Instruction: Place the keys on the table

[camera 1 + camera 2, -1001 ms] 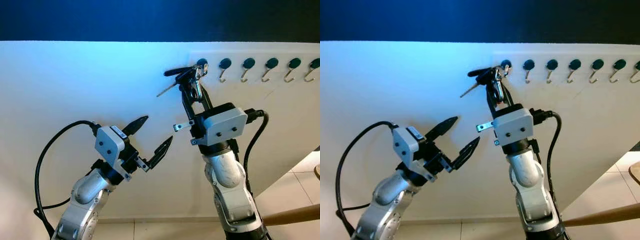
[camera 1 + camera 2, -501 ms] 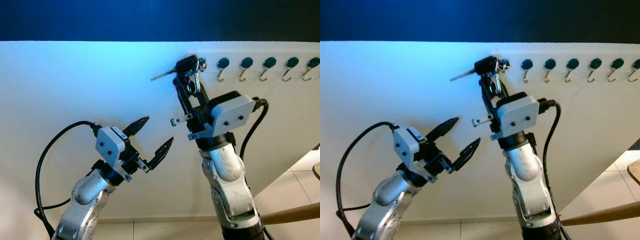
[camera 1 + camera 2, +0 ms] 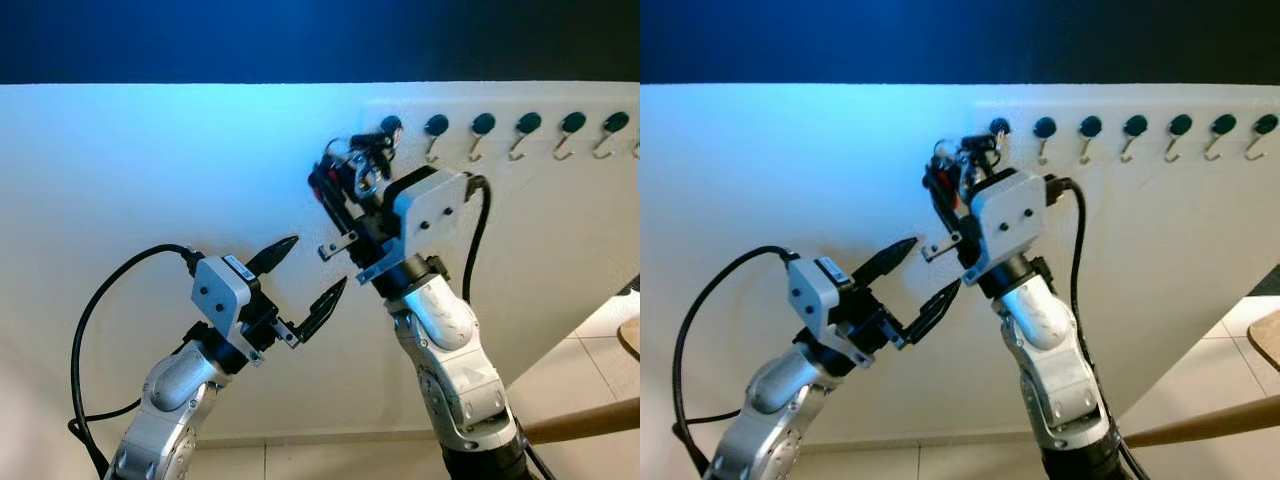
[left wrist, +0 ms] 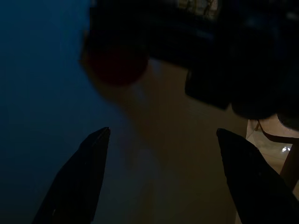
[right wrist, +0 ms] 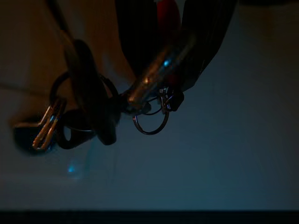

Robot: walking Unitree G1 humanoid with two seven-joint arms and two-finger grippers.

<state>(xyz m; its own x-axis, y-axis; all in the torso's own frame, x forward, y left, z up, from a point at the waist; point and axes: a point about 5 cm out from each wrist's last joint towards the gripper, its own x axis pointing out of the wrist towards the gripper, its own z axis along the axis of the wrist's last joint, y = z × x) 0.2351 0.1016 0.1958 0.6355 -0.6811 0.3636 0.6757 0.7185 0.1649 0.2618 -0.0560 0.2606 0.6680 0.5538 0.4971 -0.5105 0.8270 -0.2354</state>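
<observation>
A bunch of keys [image 3: 358,165] with a black fob, a silver clip and a ring [image 5: 150,122] is held up against the white wall, just left of and below the leftmost dark hook [image 3: 390,125]. My right gripper [image 3: 336,180] is shut on the bunch's silver clip [image 5: 156,70]; the fob [image 5: 93,112] and a silver key [image 5: 46,127] dangle from it. Whether the bunch still touches the hook I cannot tell. My left gripper [image 3: 320,259] is open and holds nothing, lower and to the left of the right one, its fingers [image 4: 79,182] spread wide.
A row of several dark-knobbed hooks [image 3: 528,122] runs rightward along the white wall [image 3: 150,170], under a dark blue band. A wooden bar [image 3: 590,425] crosses the lower right corner over the tiled floor [image 3: 600,345]. Black cables loop off both wrists.
My right gripper has swung left and tilted, with the keys still close to the leftmost hook. The view has shifted a little. The left arm has stayed put.
</observation>
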